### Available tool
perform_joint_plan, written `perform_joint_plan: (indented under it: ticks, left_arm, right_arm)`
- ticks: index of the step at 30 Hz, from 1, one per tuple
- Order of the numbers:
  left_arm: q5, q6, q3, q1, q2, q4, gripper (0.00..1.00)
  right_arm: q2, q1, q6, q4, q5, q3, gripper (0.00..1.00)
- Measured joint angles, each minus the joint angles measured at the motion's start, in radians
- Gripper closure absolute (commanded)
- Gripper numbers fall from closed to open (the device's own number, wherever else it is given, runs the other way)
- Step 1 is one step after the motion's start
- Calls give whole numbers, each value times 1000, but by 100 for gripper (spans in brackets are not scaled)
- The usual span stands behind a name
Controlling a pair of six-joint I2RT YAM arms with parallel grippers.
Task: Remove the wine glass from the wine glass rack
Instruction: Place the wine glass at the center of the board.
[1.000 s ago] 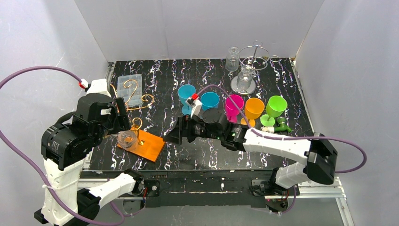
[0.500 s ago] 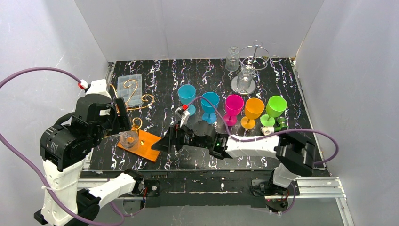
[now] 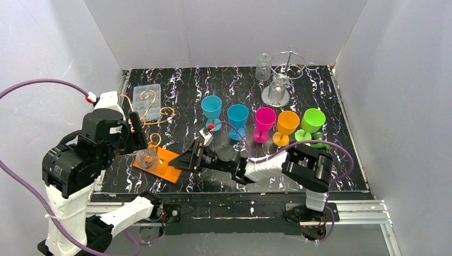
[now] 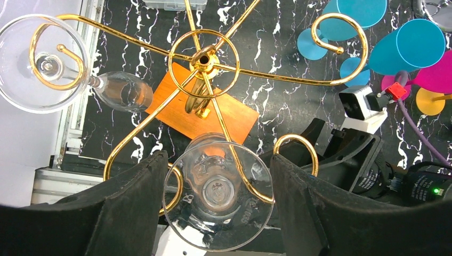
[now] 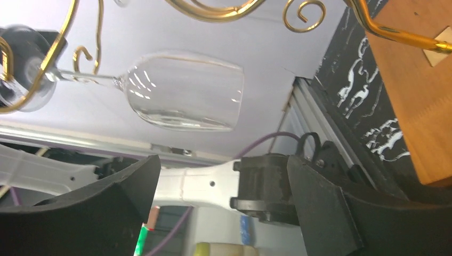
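Wine glass hangs inverted on rack arm, foot pinched between left tool jaws. Right tool wide open, empty, near orange base. Judgement: slide foot outward, level, past hook end; brace base.

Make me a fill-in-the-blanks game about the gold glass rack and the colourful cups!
1. The gold wire wine glass rack stands on a flat wooden base coloured ____.
2. The row of colourful cups includes ____ blue plastic goblets.
3. The plastic goblet at the right end of that row is ____.
4. The right gripper, next to the rack, has its jaws ____.

Missing words: orange, two, green, open.
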Motion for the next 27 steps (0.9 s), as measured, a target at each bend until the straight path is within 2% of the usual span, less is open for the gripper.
perform_joint_plan:
  ticks: [11, 27]
  left_arm:
    - [8, -8, 0, 0, -13, 0, 52]
    - [33, -16, 0, 0, -18, 0, 52]
  right_arm:
    - [138, 27, 277, 208, 150, -15, 2]
    - [280, 70, 446, 351, 261, 124, 2]
